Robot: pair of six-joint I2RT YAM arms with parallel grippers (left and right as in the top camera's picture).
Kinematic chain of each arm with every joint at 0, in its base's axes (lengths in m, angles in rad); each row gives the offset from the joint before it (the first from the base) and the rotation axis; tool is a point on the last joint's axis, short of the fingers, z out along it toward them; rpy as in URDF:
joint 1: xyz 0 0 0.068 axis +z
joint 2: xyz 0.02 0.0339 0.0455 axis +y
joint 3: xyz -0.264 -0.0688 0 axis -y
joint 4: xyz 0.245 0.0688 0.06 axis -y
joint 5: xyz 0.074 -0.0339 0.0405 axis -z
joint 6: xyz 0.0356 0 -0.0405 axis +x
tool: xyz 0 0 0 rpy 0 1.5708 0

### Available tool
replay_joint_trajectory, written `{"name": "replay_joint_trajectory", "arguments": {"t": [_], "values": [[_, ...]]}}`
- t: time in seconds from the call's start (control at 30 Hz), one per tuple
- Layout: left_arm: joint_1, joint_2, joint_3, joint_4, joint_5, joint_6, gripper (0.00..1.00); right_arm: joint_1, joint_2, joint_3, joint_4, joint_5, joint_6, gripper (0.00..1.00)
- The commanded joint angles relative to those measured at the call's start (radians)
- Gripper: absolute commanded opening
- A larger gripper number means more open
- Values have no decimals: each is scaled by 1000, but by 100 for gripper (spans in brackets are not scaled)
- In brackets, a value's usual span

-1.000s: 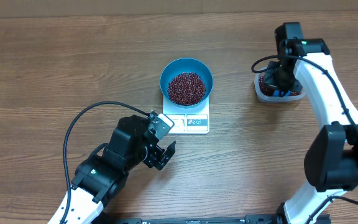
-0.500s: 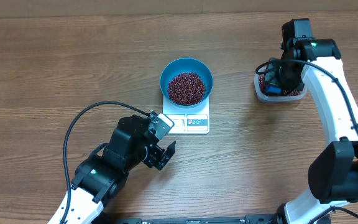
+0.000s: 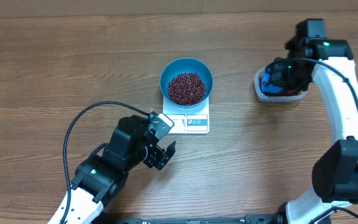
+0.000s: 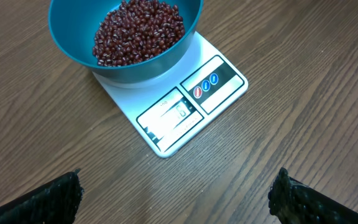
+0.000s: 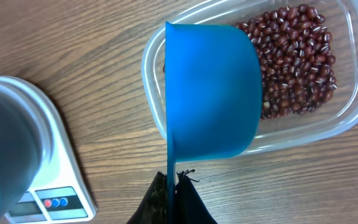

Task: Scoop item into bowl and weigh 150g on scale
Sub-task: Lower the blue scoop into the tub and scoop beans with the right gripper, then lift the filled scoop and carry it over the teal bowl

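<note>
The wooden counter (image 3: 55,62) carries everything. The left arm (image 3: 104,177) reaches in from the lower left edge, and the right arm (image 3: 344,112) runs up the right side and bends in over the far right of the counter.

A clear rectangular plastic tub (image 3: 259,84) stands at the right, well apart from the scale. It is partly filled with beans, mostly hidden by the right arm in the overhead view. The bright blue bowl (image 3: 166,74) sits on the rear part of the white scale (image 3: 191,122) near the middle of the counter. The scale's display panel and buttons are uncovered along the front edge. The figures on the display are too small to read.

A blue scoop (image 5: 210,93) hangs over the left part of the tub, with the outside of its cup toward the wrist camera, so what it holds cannot be seen. The right hand (image 5: 178,199) is clamped on the scoop's thin handle.

The left hand (image 3: 164,155) hovers just in front of the scale, its fingers spread wide and holding nothing.

Dark red-brown beans (image 3: 186,88) form a heap in the bowl.
</note>
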Motion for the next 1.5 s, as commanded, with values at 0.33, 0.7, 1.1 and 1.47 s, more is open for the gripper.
{"name": "replay_joint_trajectory", "arguments": {"t": [0.33,0.7,1.1,1.47], "values": [[5,-2,0,3,18,-1,100,-145,-28,10,-34,-283,-221,4],[5,-2,0,3,18,-1,100,-168,-47,35,-41,-310,-349,4],[5,-2,0,3,18,-1,99,-166,-177,71,-61,-402,-478,4],[5,-2,0,3,18,-1,100,-32,-200,71,-71,-425,-537,4]]}}
